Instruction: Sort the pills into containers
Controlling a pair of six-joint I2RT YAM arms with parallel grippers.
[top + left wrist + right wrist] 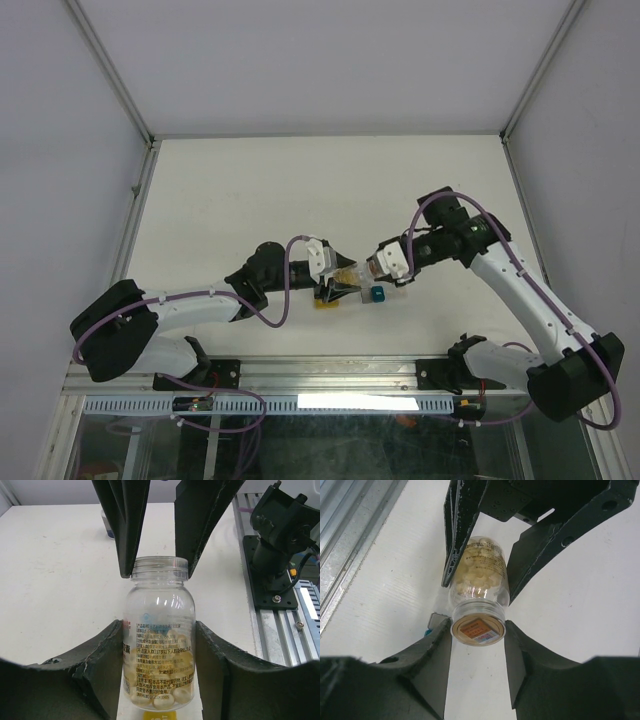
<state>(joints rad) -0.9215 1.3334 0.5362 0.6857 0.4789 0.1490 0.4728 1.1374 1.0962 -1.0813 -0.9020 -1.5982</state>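
Closest to the left wrist camera, the left gripper (159, 635) is clamped on the lower body of a clear bottle (159, 600), one dark finger on each side of its printed label. Pills (167, 697), pale yellow-tan, lie heaped in the bottle's bottom end. At the other end, the right gripper (478, 630) closes on the threaded neck, and its two fingertips touch the rim from opposite sides. Both arms thus hold the same bottle between them. From the right wrist, the mouth end faces the camera and shows a tan disc with an orange patch; I cannot tell whether that is a seal or a cap.

From above, the two grippers meet tip to tip over the front middle of the white table (250, 190), with the bottle bridging them. Just beneath lie a yellow cell (325, 300), under the left gripper, and a teal cell (376, 294), under the right gripper. Other cells are hidden by the fingers. The bottle is held clear of the table. No pills show in either cell.
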